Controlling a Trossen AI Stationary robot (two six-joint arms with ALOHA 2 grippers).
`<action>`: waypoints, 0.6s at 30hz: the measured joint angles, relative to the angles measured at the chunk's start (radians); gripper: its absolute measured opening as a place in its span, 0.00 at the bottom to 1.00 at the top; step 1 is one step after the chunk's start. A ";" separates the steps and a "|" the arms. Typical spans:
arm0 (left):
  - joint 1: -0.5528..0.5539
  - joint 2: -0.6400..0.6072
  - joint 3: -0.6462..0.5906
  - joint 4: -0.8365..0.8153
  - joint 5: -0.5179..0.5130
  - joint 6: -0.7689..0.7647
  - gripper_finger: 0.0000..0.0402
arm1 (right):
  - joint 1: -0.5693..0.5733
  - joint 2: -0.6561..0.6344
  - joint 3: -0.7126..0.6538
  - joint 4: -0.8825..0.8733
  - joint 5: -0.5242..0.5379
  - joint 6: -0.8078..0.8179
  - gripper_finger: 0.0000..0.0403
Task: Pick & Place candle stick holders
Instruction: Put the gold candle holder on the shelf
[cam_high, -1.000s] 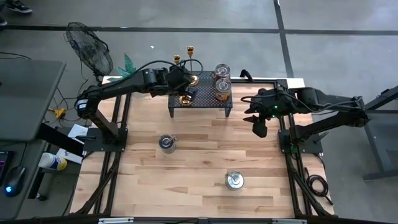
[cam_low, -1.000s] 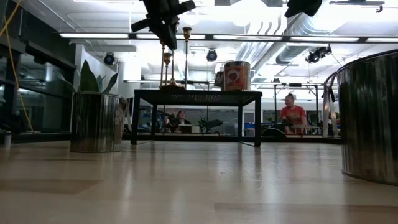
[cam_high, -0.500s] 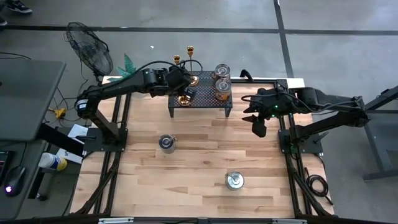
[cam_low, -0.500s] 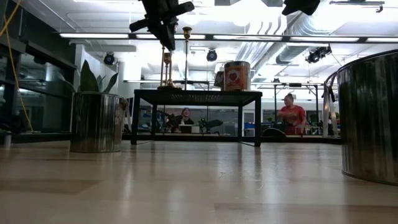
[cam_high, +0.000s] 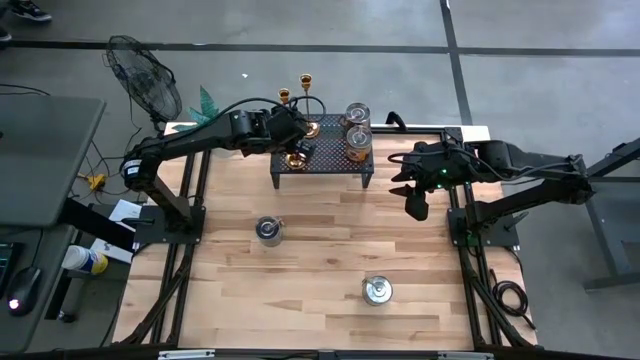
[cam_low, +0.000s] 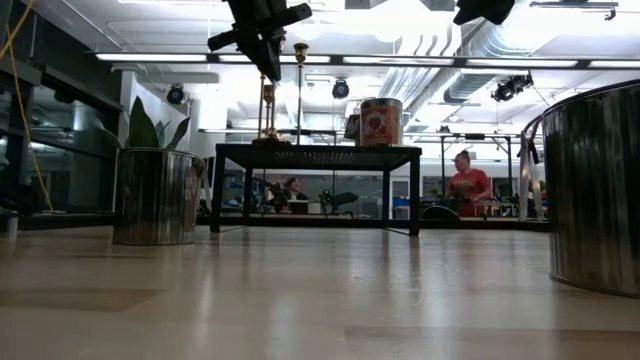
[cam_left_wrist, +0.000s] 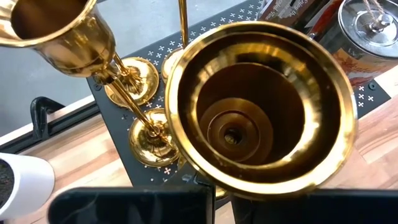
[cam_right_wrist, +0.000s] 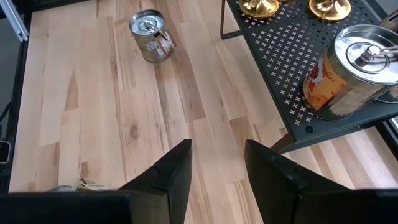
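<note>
Candle holder (cam_left_wrist: 258, 118) is gripped upright by the closed left hand (cam_high: 296, 140) above the rack's (cam_high: 330, 160) left end — right hand (cam_right_wrist: 214, 168) waits apart, half open.

occluded: left fingers (cam_left_wrist: 205, 202) tips | by: candle holder (cam_left_wrist: 261, 106)

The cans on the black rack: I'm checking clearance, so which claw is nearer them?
Left. The left claw hangs over the black rack beside the cans; the right claw hovers off the rack's other end.
</note>
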 joint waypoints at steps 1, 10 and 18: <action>0.000 0.000 0.000 0.001 0.001 0.000 0.02 | 0.000 0.000 0.000 0.000 0.000 0.000 0.35; 0.000 0.000 0.000 0.021 0.014 -0.001 0.02 | 0.000 0.000 0.000 0.000 0.000 0.000 0.35; 0.000 0.017 -0.001 0.048 0.015 -0.001 0.02 | 0.000 0.000 0.000 0.000 0.000 0.000 0.35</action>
